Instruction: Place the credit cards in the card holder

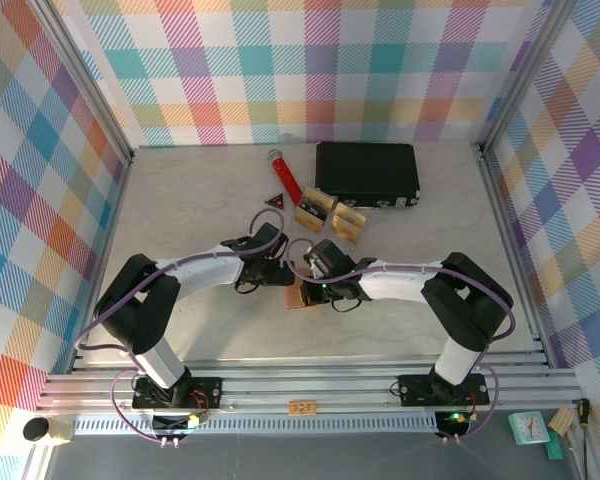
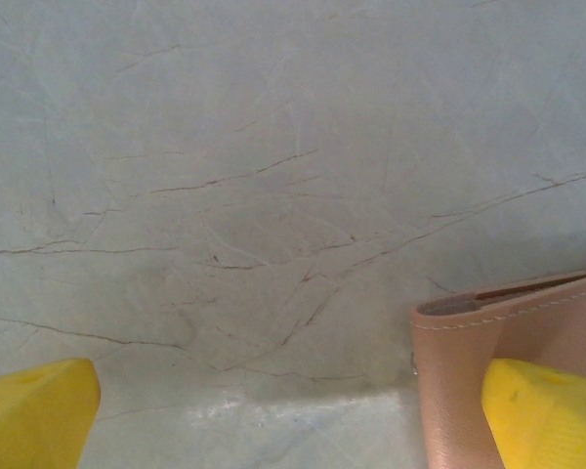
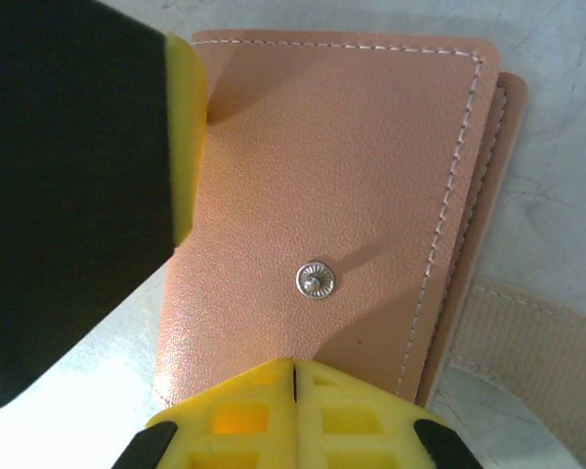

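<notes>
At table centre: card holder (image 3: 342,195) folded, contents hidden | left hand (image 2: 288,420) wide | right hand (image 3: 293,381) clamped, empty

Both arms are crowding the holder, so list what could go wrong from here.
The left gripper is open with one finger over the holder's edge; closing may shove it, not grip it. The right gripper is shut over the holder, close to that finger; the two could bump. The holder looks folded shut, so the cards may not slide in.

The card holder (image 3: 352,176) looks like grained matt leather (shiny metal snap (image 3: 315,280)) on a smooth marble-look table (image 2: 273,147).
</notes>
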`<control>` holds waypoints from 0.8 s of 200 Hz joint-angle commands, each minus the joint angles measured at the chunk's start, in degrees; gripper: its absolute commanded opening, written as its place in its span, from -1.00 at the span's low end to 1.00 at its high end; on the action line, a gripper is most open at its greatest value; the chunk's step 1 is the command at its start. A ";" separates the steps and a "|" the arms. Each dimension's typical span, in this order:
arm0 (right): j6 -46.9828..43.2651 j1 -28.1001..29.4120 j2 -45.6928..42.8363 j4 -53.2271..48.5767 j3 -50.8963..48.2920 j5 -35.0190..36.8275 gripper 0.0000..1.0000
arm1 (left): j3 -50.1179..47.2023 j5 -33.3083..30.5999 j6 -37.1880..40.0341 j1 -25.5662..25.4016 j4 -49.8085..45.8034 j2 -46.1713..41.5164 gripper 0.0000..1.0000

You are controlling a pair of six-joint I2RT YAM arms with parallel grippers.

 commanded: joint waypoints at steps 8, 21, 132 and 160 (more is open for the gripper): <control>0.13 -1.29 -3.14 -2.91 0.75 -0.71 -0.89 | -1.54 -2.47 0.02 -0.70 0.43 1.13 0.99; -0.18 -2.44 -5.54 -4.17 0.86 -0.56 -0.80 | -1.78 -3.46 -0.06 -0.89 0.26 1.28 0.99; -4.80 -8.84 -9.04 -15.09 4.55 3.49 -0.36 | -1.75 -8.17 -0.12 -2.99 -1.10 2.78 0.99; -5.08 -8.81 -7.06 -14.73 5.50 2.71 -0.37 | -1.70 -8.44 -0.13 -3.09 -1.38 2.85 0.99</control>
